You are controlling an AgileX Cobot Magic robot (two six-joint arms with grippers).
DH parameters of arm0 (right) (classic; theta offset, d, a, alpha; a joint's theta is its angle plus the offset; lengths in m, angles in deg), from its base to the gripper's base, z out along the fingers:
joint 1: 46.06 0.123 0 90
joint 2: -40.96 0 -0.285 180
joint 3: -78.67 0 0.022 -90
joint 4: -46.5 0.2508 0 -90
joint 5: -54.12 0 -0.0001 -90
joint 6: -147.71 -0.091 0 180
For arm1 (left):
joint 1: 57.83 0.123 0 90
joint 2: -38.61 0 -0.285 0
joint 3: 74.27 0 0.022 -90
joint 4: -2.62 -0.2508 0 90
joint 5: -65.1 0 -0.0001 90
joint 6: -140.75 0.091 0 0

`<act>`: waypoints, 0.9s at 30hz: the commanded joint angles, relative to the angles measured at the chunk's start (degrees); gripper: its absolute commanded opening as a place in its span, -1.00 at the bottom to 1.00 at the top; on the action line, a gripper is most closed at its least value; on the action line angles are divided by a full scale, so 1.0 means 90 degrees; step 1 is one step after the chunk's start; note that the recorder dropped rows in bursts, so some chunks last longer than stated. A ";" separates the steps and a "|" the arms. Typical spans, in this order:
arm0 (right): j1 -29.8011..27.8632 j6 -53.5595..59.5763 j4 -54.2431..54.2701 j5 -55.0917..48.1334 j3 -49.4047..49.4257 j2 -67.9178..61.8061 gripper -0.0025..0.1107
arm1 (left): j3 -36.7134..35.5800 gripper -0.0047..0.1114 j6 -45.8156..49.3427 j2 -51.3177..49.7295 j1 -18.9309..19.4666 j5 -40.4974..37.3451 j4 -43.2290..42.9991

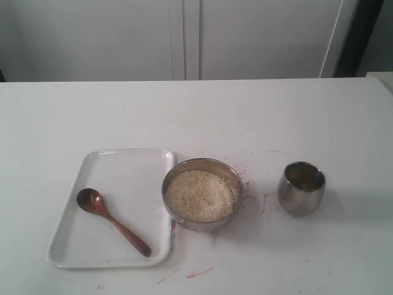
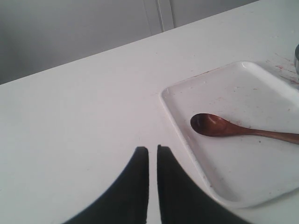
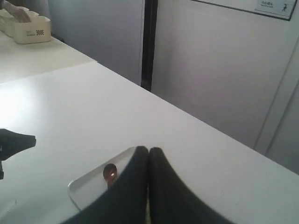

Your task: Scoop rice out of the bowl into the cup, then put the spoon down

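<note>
A white table (image 1: pixel 245 117) carries everything, and on its near left part lies a white rectangular plastic tray (image 1: pixel 129 172) with rounded corners. The dark reddish-brown wooden spoon (image 1: pixel 116 226) rests flat on this tray and nothing grips it. It lies on a diagonal, with its round scoop toward the far left and its tapered handle running to the near right. Just right of the tray stands the wide, shallow, round steel bowl (image 1: pixel 202 161), so close to the tray's right edge that I cannot tell whether the two touch. The off-white rice (image 1: pixel 199 195) fills it only partway, with a slightly uneven surface. Further right, well apart from the bowl, the small rounded steel cup (image 1: pixel 299 200) stands upright; its shiny inside does not show whether any grains lie in it. Faint reddish marks (image 1: pixel 199 271) streak the table around the bowl. In the left wrist view the left arm's fingers (image 2: pixel 138 182) are drawn together to a thin slit with nothing between them, above bare table beside the tray, and the spoon's scoop is the nearest part of it. In the right wrist view the right arm's fingers (image 3: pixel 133 186) are pressed fully together and empty, high above the table, with the tray and spoon small beyond them.
</note>
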 commanded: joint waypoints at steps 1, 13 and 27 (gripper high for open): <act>-0.0010 0.0054 0.0277 0.1043 0.1273 0.0803 -0.96 | 0.0035 -0.67 0.0000 -0.0005 0.0010 -0.0010 0.0000; -0.0010 0.0011 0.1709 0.4843 0.4844 0.1729 -0.96 | 0.0035 -0.67 0.0000 -0.0005 0.0010 -0.0010 0.0000; -0.0010 0.0196 0.1603 0.7315 0.7180 0.1729 -0.96 | 0.0035 -0.67 0.0000 -0.0005 0.0010 -0.0010 0.0000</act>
